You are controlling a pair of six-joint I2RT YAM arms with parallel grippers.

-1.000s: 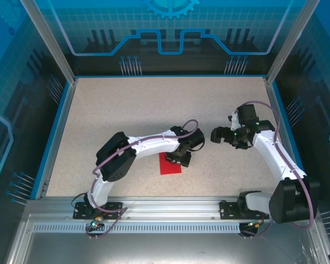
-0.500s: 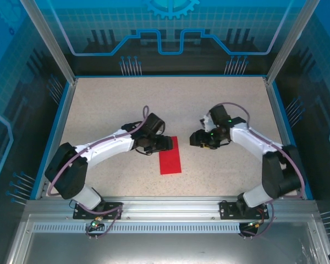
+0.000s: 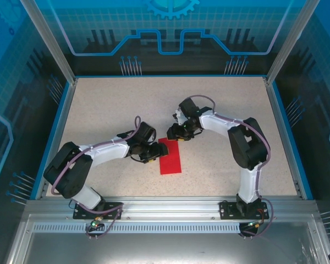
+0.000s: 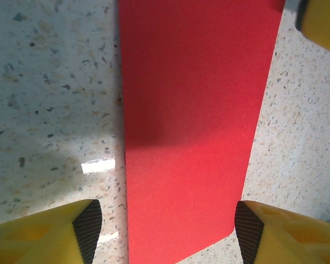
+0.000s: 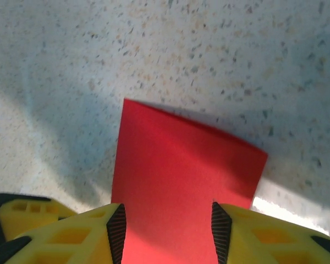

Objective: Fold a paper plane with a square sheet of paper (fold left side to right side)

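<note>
The square sheet of paper [image 3: 170, 157] lies flat on the speckled table as a narrow bright red rectangle, long side running front to back. A paper plane is out of view. My left gripper [image 3: 155, 152] sits low at the sheet's left edge. In the left wrist view it [image 4: 168, 236] is open, its pads [image 4: 88, 228] wide apart either side of the red paper [image 4: 192, 110]. My right gripper [image 3: 175, 135] hovers at the sheet's far end. In the right wrist view it [image 5: 168, 236] stands open, narrower than the paper [image 5: 181, 176] beneath it, nothing pinched.
The table [image 3: 99, 110] is walled by a blue rim [image 3: 55, 137] left, right and back, with glass panels above. A metal rail [image 3: 170, 209] carries the arm bases at the front. A yellow finger of the right gripper [image 4: 322, 22] shows near the sheet's far corner.
The left arm drew back from over the sheet to its left edge and opened wider. The right arm swung left to the sheet's far end, its jaws narrowing. The paper stayed put.
</note>
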